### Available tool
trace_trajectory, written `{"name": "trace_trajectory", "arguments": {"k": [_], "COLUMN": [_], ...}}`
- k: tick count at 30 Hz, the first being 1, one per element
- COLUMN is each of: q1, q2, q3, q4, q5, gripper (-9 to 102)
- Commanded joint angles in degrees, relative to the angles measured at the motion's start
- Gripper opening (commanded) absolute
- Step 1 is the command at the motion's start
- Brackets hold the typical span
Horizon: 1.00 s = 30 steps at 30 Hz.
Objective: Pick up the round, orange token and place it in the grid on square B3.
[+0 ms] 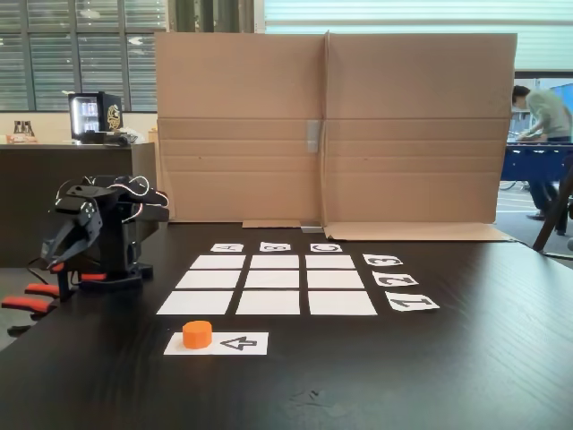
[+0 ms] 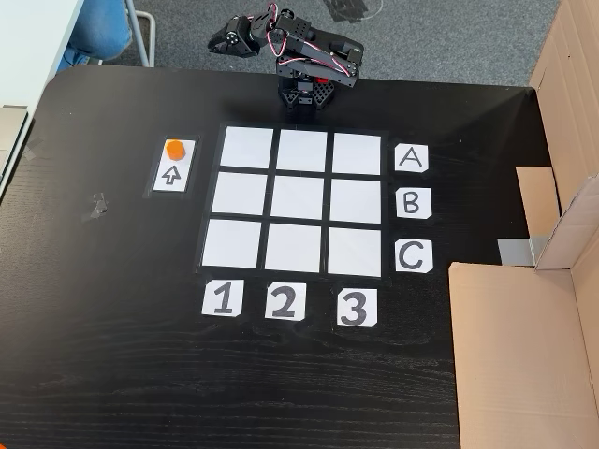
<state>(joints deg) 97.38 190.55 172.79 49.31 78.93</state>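
**Worktop stock, as I read it from my remote station**

Item: token (image 1: 197, 334), short orange cylinder; it stands upright on the arrow card (image 1: 235, 343), at the end beyond the arrow's head in the low fixed view; in the top-down fixed view the token (image 2: 174, 149) sits at the card's upper end, above the arrow, left of the grid and apart from it.

Item: grid (image 2: 300, 201), nine plain white rectangles, three by three, on the dark worktop (image 2: 112, 355); all nine bare.

Item: letter cards A (image 2: 410, 158), B (image 2: 412, 202), C (image 2: 413, 255) down the right edge in the top-down fixed view; number cards 1 (image 2: 223, 299), 2 (image 2: 284, 302), 3 (image 2: 353, 307) along the lower edge.

Item: square B3 (image 2: 355, 200), middle row, right column in that view, level with B and above 3; unoccupied.

Item: arm, black, folded over its base (image 2: 301, 97) at the worktop's top edge in the top-down fixed view; gripper (image 2: 218, 44) points left beyond the worktop edge, well apart from the token; in the low fixed view the gripper (image 1: 55, 253) hangs downward at left; I cannot tell whether its fingers are spread or pressed together; nothing visible between them.

Item: cardboard screen (image 1: 331, 125), upright at the worktop's far side in the low fixed view.

Item: a person (image 1: 542, 134) in the background at right.
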Motion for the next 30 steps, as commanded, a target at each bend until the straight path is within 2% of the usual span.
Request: {"name": "trace_trajectory", "arguments": {"k": [1,20,25,30], "q1": [0.0,-2.2,-3.3,-5.4], "q2": [0.1,-11.3,-21.1,-34.0], "q3": [-0.4,-5.4,-13.4,-27.4], "q4": [-1.0,-2.8,-0.8,5.8], "q5": [0.4,0.2,0.3,0.4], "gripper": [-1,-1,-1,-1]}}
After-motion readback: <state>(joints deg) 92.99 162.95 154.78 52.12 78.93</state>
